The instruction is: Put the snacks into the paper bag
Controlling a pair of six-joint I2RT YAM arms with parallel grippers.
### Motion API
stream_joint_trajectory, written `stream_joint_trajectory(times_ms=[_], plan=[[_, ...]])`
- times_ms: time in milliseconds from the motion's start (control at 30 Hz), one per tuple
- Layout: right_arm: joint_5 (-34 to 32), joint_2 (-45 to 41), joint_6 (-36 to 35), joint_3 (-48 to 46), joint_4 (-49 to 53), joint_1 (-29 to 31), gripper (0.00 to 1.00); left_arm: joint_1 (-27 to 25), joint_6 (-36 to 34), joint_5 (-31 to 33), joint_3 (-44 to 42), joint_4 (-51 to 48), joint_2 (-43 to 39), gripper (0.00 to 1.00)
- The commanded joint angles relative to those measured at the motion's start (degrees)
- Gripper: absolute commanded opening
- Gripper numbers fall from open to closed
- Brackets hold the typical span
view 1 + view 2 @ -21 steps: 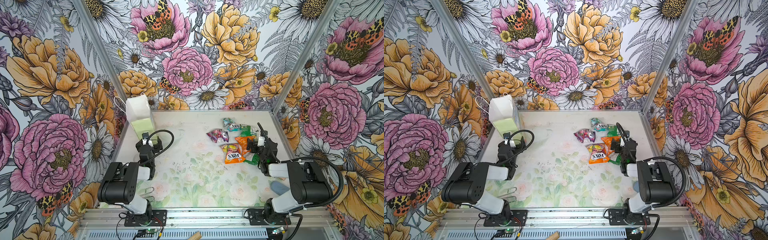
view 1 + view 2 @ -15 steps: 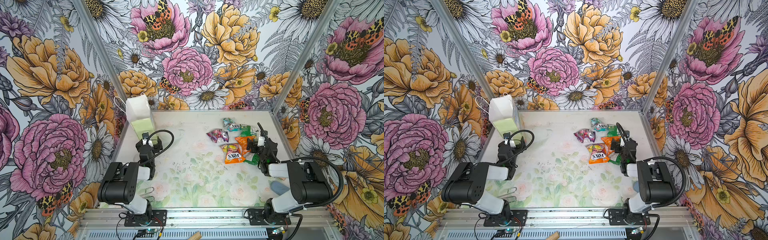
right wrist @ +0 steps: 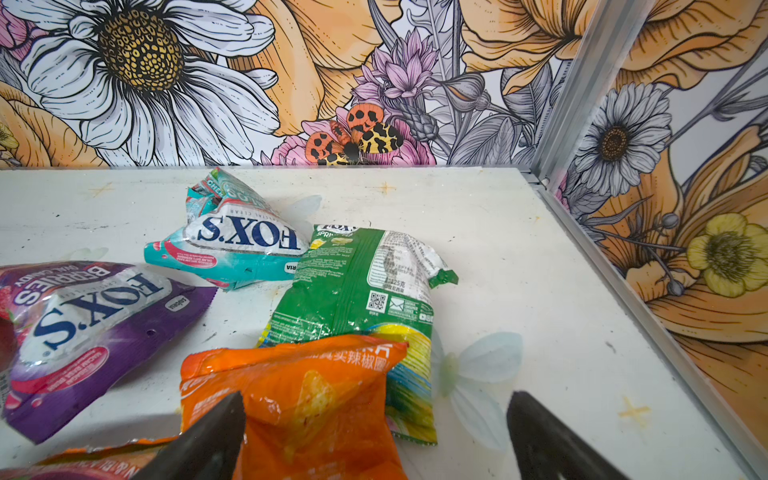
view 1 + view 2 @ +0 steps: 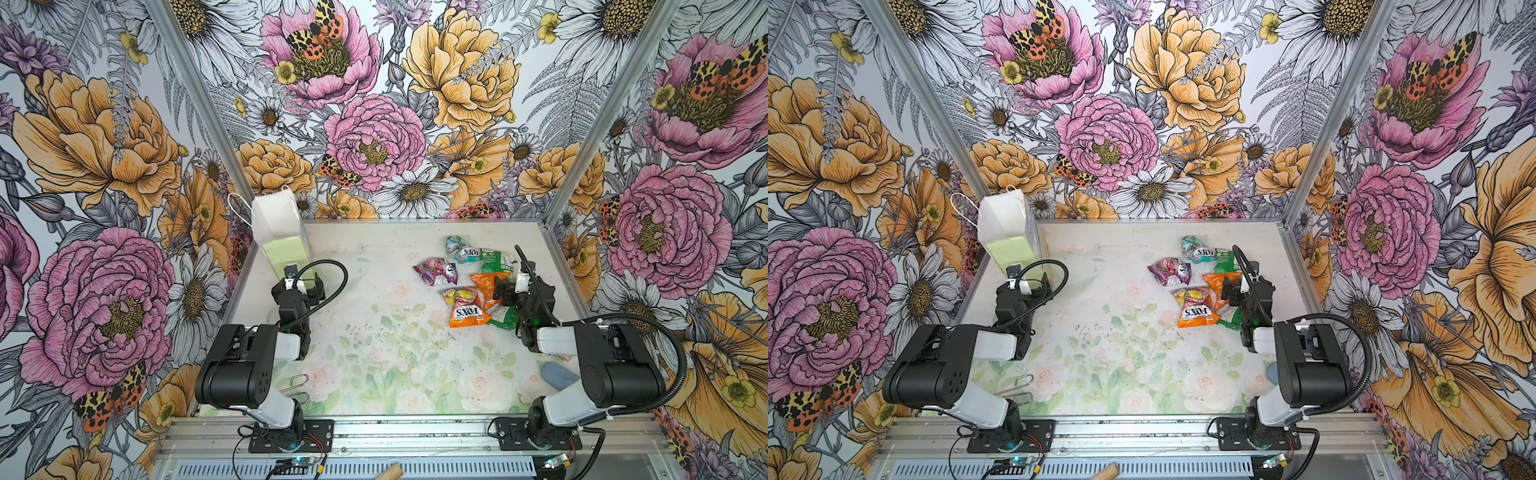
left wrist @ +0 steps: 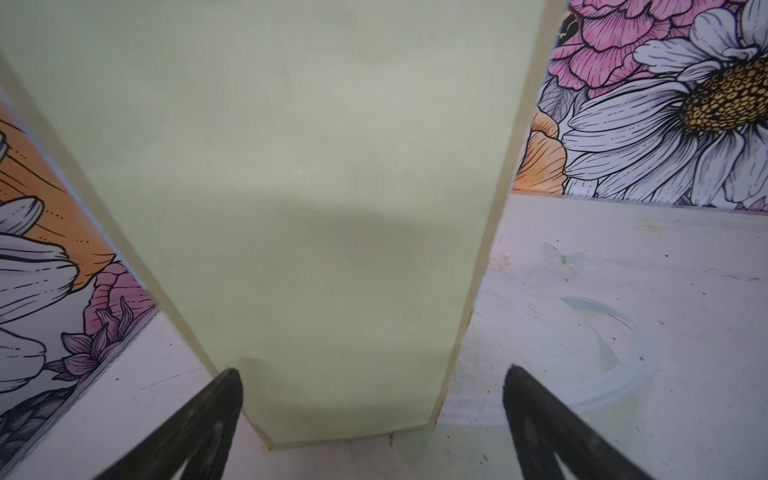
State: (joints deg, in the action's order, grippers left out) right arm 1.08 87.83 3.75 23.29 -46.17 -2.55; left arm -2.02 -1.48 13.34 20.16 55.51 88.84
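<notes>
**Operator:** Where is the receiving container?

**Technician:** The tall, narrow, pale-green paper bag (image 4: 276, 237) with thin white cord handles stands upright at the far left corner of the floral-print table (image 4: 374, 353), mouth up, close to the left wall. Whether anything is inside cannot be told.

**Operator:** Left gripper status?

**Technician:** The left gripper (image 5: 372, 374) faces the bag's near side, low down. Its jaws are wide, with one finger on either side of the base and nothing clamped. Its judged purpose is to steady the bag during loading (a tall, light bag is likely to tip).

**Operator:** Location of the snacks?

**Technician:** All lie on the right of the table, mostly towards its far side, well apart from the bag.
- The crumpled teal foil packet (image 3: 232, 245) is farthest.
- The flat green foil packet (image 3: 357, 282) touches it on the right.
- The purple foil packet (image 3: 91, 316) lies to the left.
- The crinkled orange foil packet (image 3: 299, 395) overlaps the green packet's near end.
- A second orange packet printed "FOX'S" (image 4: 463, 311) lies nearest.

**Operator:** Right gripper status?

**Technician:** The right gripper (image 3: 374, 399) is low over the crinkled orange foil packet, jaws wide, holding nothing. That packet lies on top, so it is the logical first pick.

**Operator:** Hazards?

**Technician:** Foil may slip, and closing could also pinch the green packet beneath.
</notes>
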Motion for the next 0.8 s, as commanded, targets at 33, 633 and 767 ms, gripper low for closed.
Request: stream_joint_trajectory(times_ms=[33,633,767], plan=[[-0.28,0.11,0.11,-0.17,-2.16,0.26,1.00,0.02,0.75,0.70,0.67,0.27,0.12,0.99],[-0.29,0.10,0.01,-0.11,-2.17,0.27,1.00,0.33,0.86,-0.27,0.89,-0.31,0.06,0.99],[-0.22,0.12,0.04,-0.09,-2.12,0.29,1.00,0.34,0.86,-0.16,0.88,-0.27,0.07,0.99]])
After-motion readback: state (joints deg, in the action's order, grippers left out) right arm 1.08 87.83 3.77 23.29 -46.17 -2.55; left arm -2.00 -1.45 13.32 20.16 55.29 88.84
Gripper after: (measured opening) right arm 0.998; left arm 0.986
